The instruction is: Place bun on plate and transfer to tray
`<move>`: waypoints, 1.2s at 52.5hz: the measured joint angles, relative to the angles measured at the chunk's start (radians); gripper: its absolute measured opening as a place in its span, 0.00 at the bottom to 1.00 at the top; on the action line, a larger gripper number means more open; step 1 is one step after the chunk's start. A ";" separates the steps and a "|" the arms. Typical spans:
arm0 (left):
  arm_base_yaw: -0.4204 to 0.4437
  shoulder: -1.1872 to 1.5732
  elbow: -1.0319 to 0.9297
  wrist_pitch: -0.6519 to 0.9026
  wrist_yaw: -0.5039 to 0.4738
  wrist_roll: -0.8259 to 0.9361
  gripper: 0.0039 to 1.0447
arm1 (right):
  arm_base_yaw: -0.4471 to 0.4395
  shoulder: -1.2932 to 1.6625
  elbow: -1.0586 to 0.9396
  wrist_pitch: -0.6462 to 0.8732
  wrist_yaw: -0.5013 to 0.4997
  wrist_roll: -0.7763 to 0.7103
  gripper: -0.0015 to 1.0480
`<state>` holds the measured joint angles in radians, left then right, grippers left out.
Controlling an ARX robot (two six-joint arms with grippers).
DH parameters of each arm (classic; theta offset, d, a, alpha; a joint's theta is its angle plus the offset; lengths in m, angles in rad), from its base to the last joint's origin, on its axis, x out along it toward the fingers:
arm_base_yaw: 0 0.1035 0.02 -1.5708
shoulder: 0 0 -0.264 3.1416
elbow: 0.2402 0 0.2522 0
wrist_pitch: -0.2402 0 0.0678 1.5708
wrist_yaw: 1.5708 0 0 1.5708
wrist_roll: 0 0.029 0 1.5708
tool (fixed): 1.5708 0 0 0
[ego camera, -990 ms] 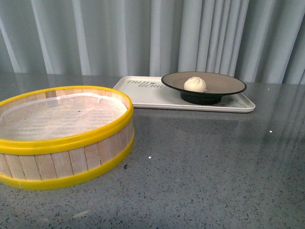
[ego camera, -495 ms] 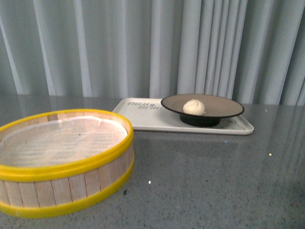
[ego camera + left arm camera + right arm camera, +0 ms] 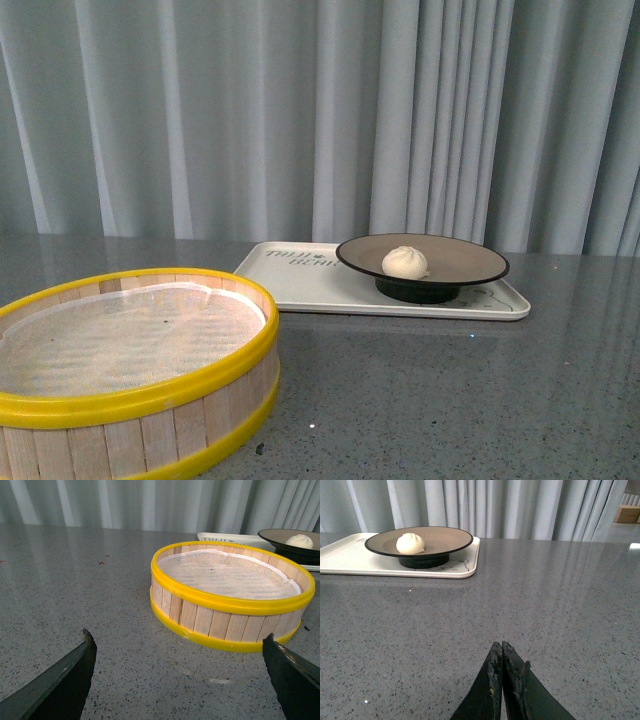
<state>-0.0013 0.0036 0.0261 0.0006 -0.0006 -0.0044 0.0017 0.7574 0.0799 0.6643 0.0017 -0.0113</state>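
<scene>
The cream-white bun [image 3: 405, 262] sits on the taupe plate with a black rim [image 3: 460, 258]. The plate stands on the off-white tray [image 3: 300, 280] at the back of the table. Bun [image 3: 410, 543], plate [image 3: 445, 537] and tray [image 3: 350, 560] also show in the right wrist view, and the bun [image 3: 299, 541] shows far off in the left wrist view. My left gripper [image 3: 179, 642] is open and empty, low over the table in front of the steamer basket. My right gripper [image 3: 501, 645] is shut and empty, well short of the tray. Neither arm shows in the front view.
A yellow-rimmed wooden-slat steamer basket [image 3: 130, 400] with a white cloth liner stands at the front left, and shows in the left wrist view [image 3: 230, 600]. Grey curtains hang behind the grey speckled table [image 3: 450, 400].
The front view has tilted upward: basket, tray and plate sit lower in the picture and more curtain shows. The bun stays on the plate on the tray.
</scene>
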 joint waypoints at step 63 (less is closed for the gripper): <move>0.000 0.000 0.000 0.000 0.000 0.000 0.94 | 0.000 -0.522 -0.075 -0.426 0.000 0.000 0.02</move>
<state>-0.0013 0.0036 0.0261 0.0006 -0.0006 -0.0044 0.0017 0.2356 0.0051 0.2386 0.0013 -0.0109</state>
